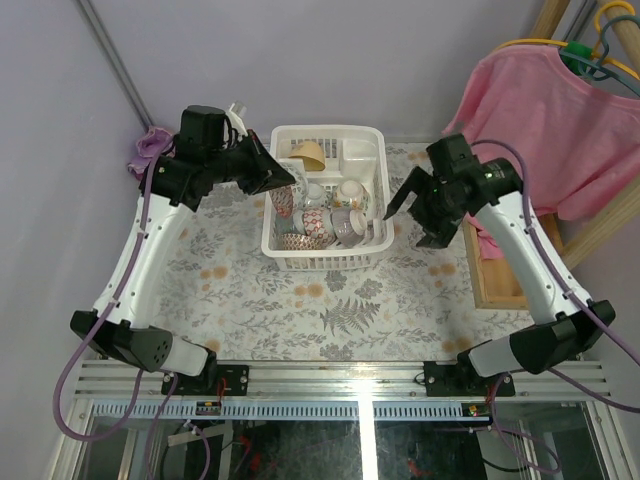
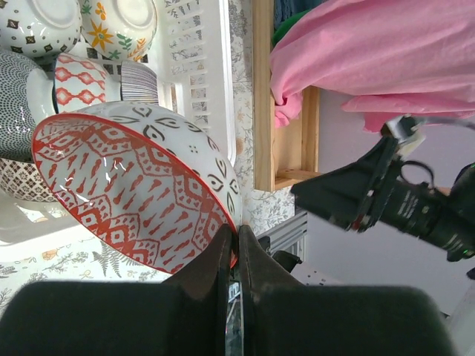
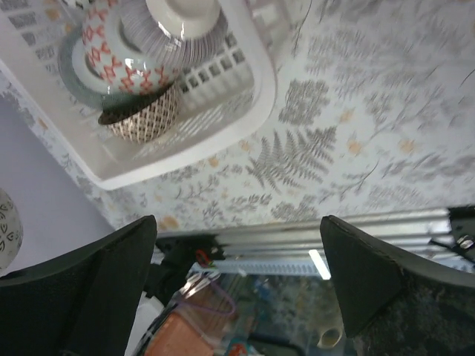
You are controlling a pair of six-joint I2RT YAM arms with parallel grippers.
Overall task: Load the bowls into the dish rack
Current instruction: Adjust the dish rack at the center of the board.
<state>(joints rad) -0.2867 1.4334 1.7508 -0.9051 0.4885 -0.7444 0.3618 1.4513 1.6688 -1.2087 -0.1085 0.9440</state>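
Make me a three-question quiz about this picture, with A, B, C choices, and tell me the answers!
1. Where is the red-patterned bowl? A on the floor; B pinched in the left jaws by the dish rack; C in a sink.
2. What colour is the hanging shirt? A pink; B green; C black.
3. How are the right jaws? A shut on a bowl; B shut on nothing; C open and empty.
Answers: B, its rim sits between the jaws; A, it hangs pink at right; C, a wide gap, nothing inside.
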